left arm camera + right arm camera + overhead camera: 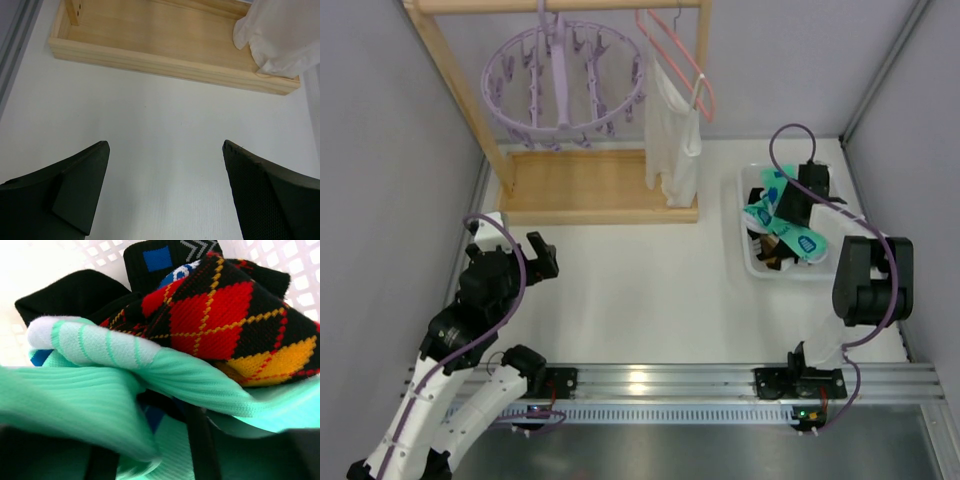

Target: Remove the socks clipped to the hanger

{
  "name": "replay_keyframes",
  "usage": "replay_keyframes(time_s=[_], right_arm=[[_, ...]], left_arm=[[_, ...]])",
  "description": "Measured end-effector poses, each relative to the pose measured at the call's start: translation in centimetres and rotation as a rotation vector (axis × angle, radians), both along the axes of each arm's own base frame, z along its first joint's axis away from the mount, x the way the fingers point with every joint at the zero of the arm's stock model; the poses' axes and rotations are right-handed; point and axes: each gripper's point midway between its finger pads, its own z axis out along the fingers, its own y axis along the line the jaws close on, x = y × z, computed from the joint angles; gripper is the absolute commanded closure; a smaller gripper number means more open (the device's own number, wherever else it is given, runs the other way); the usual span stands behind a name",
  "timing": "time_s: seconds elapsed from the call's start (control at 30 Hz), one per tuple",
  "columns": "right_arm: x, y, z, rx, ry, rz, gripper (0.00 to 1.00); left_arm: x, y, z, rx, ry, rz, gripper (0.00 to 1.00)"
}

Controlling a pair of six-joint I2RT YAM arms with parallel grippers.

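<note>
Round lavender plastic drying hanger point(561, 90) hung from the wooden rack point(590, 188) at far left, beside a white garment point(675, 140) on a pink wire hanger point(704, 98). Small patterned socks point(782, 228) lay heaped in a white plastic lattice basket point(747, 262) at the right of the white counter point(650, 290), well apart from the lavender hanger. Right wrist view: mint ribbed sock point(100, 405) lay against a black sock with red and yellow diamonds point(225, 320). Right hand point(788, 212) sat down among the heap, about half open; releasing or clenching, could not tell. Left hand point(542, 255) was released, fingers point(75, 190) wide apart above the counter, near left.
</note>
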Motion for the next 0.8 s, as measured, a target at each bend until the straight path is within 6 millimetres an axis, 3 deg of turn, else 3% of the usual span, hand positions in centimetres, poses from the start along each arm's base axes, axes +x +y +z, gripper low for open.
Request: replay_keyframes(time_s=[0.3, 0.5, 0.57, 0.67, 0.73, 0.8], right_arm=[[-1.2, 0.4, 3.3, 0.035, -0.030, 0.007, 0.33], [-1.8, 0.3, 10.6, 0.029, -0.149, 0.020, 0.22], [-2.1, 0.3, 13.0, 0.018, -0.202, 0.030, 0.25], [-2.1, 1.0, 15.3, 0.030, -0.253, 0.080, 0.37], [-1.7, 1.6, 15.5, 0.044, -0.258, 0.121, 0.45], [-1.4, 2.7, 14.4, 0.059, -0.228, 0.161, 0.49]], left_arm=[[-0.2, 0.3, 0.3, -0.005, -0.017, 0.010, 0.02], [-0.6, 1.4, 1.0, -0.021, -0.058, 0.062, 0.02], [-0.8, 1.8, 1.3, -0.028, -0.075, 0.079, 0.02], [-1.0, 2.1, 1.5, -0.032, -0.085, 0.092, 0.02], [-0.9, 2.1, 1.5, -0.031, -0.086, 0.096, 0.02], [-0.9, 2.2, 1.5, -0.030, -0.085, 0.099, 0.02]])
